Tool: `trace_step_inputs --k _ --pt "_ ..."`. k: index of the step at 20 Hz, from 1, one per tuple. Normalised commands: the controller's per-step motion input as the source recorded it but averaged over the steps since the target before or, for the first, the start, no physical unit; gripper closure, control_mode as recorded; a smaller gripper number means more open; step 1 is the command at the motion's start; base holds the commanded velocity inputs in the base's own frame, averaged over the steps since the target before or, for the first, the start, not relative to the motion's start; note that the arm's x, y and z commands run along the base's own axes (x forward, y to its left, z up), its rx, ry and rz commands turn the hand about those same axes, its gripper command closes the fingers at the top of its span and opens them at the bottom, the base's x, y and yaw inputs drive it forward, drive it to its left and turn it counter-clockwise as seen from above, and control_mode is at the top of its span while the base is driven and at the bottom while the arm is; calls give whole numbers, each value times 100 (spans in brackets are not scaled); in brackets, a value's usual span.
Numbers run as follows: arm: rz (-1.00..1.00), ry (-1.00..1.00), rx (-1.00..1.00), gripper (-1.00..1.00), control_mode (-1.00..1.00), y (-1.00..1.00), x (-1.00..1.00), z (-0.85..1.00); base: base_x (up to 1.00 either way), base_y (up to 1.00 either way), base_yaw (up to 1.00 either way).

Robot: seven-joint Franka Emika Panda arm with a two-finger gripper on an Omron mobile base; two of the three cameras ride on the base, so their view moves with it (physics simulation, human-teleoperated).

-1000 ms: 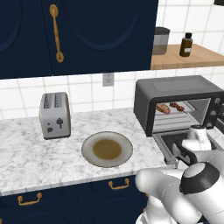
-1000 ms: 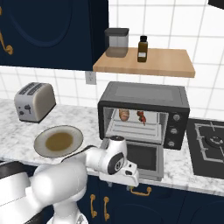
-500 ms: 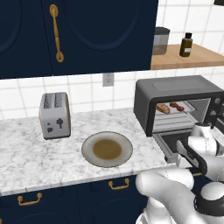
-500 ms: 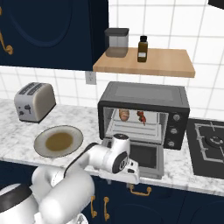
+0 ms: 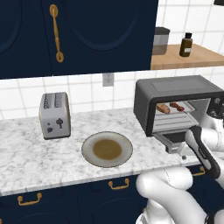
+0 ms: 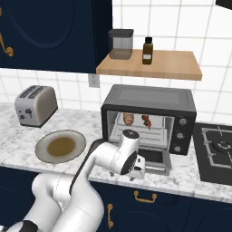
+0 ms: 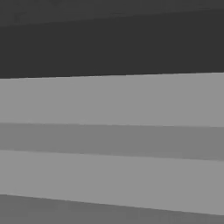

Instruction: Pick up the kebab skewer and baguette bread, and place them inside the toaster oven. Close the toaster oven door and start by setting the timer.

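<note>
The toaster oven stands on the counter's right with the toaster oven door partly raised. On its rack lie the baguette bread on the left and the kebab skewer to its right. My gripper hangs at the front edge of the door, just below it, with nothing seen in it. Its fingers are hard to make out. The hand view is pressed close to flat grey surfaces.
A plate with a brown centre lies mid-counter. A silver toaster stands at the left. A wooden shelf with a jar and a bottle hangs above the oven. A stove adjoins on the right.
My arm's lower links have swung a little right. The hand has stayed at the door's front edge, creeping slightly upward. The door has risen partway; the bread and skewer have not moved.
</note>
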Motion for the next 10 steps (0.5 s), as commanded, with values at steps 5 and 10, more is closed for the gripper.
trace_step_inputs --k 5,10 --pt "0 -35 -6 -100 -100 62 100 10 0 0 0" --pt "0 -18 -15 -100 -100 62 100 31 0 0 0"
